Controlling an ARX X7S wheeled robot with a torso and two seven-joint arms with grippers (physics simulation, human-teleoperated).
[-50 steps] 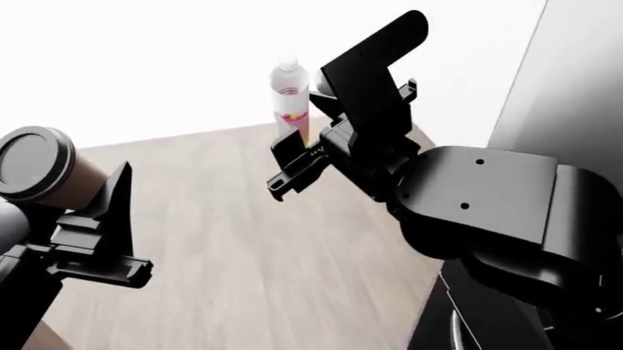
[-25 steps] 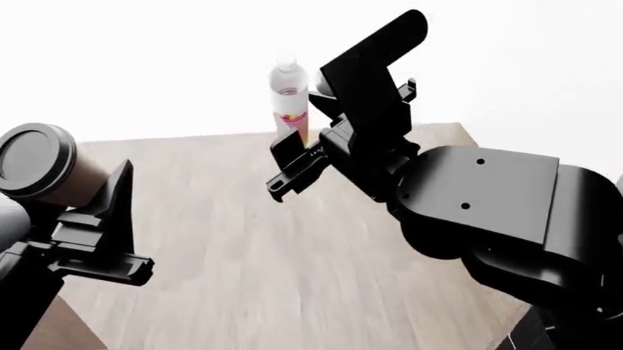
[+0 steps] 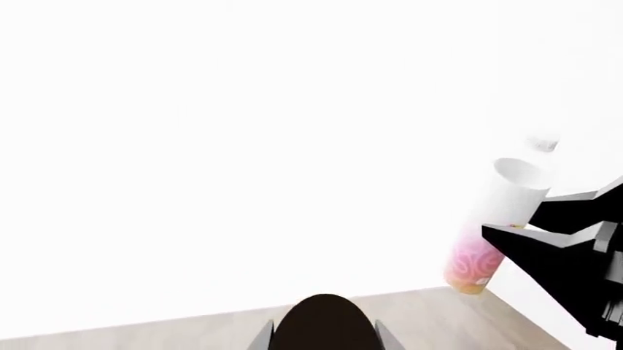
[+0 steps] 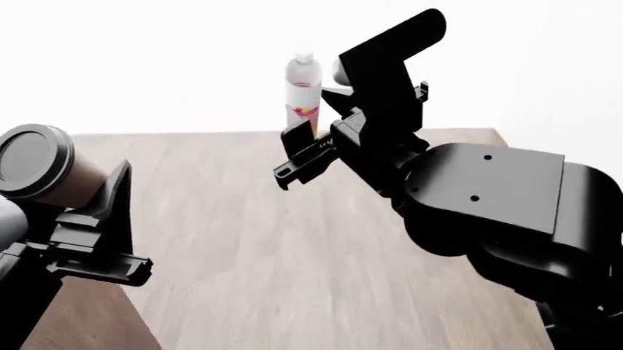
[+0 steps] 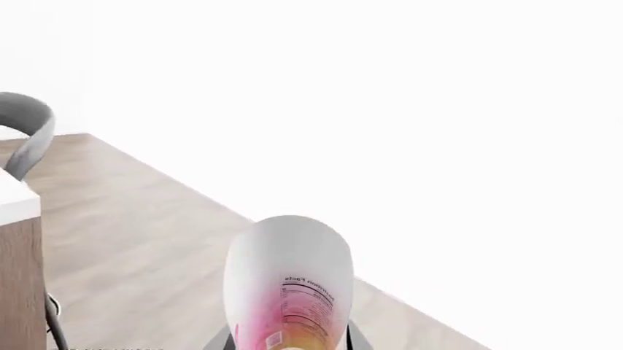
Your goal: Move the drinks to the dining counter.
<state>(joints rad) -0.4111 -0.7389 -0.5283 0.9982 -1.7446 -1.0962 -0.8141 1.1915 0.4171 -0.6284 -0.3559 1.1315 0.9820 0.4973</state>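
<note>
My left gripper (image 4: 86, 208) is shut on a brown paper coffee cup (image 4: 44, 169) with a black lid, held up at the head view's left. The left wrist view shows only the lid (image 3: 325, 325) between the fingers. My right gripper (image 4: 329, 111) is shut on a clear pink-labelled bottle (image 4: 303, 89), held upright over the wooden floor. In the right wrist view the bottle (image 5: 288, 281) fills the space between the jaws. The left wrist view also catches that bottle (image 3: 494, 219). A third drink is not in view.
A corner of a white-topped counter (image 5: 14, 198) with a wood-grain side shows in the right wrist view, with a grey chair back (image 5: 31, 137) behind it; I cannot tell whether it is the dining counter. Wooden floor (image 4: 244, 248) lies below both arms, with white beyond.
The head view has swung: the grey and dark unit at the right has left the picture and more floor shows. The right gripper and bottle sit slightly higher and further right. Both holds are unchanged.
</note>
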